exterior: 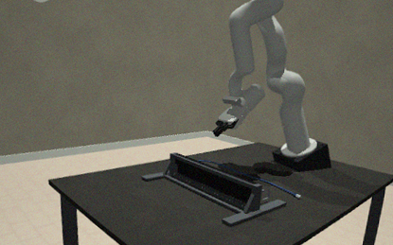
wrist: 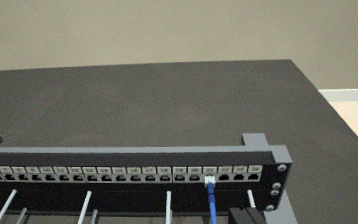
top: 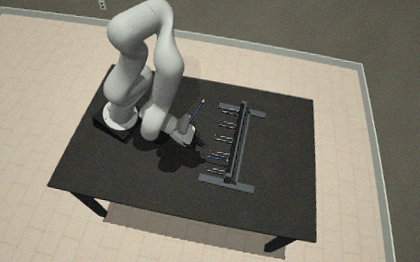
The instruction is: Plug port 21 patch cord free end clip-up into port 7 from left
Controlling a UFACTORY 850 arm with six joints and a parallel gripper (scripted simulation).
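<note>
The rack (top: 237,138) (exterior: 216,170) (wrist: 150,150) stands level on its two feet. The blue patch cord (top: 196,113) (exterior: 272,182) (wrist: 212,202) has one plug (wrist: 210,180) in port 21. Its free plug (top: 203,100) (exterior: 298,196) lies on the table toward the low-numbered end, on the robot's side of the rack; it is out of the wrist view. Port 7 (wrist: 9,177), by count, is at the wrist view's left edge and looks empty. My gripper (top: 202,142) (exterior: 216,133) (wrist: 246,216) is shut and empty, above the table in front of the high-numbered ports. The free plug's clip direction is too small to tell.
Several pale metal bars (top: 223,138) (wrist: 168,205) stick out from the rack's front toward the robot, below the ports. The rack's feet (top: 225,184) (exterior: 254,213) reach out at both ends. All stands on the black table (top: 274,207) (exterior: 127,206) (wrist: 150,105).
</note>
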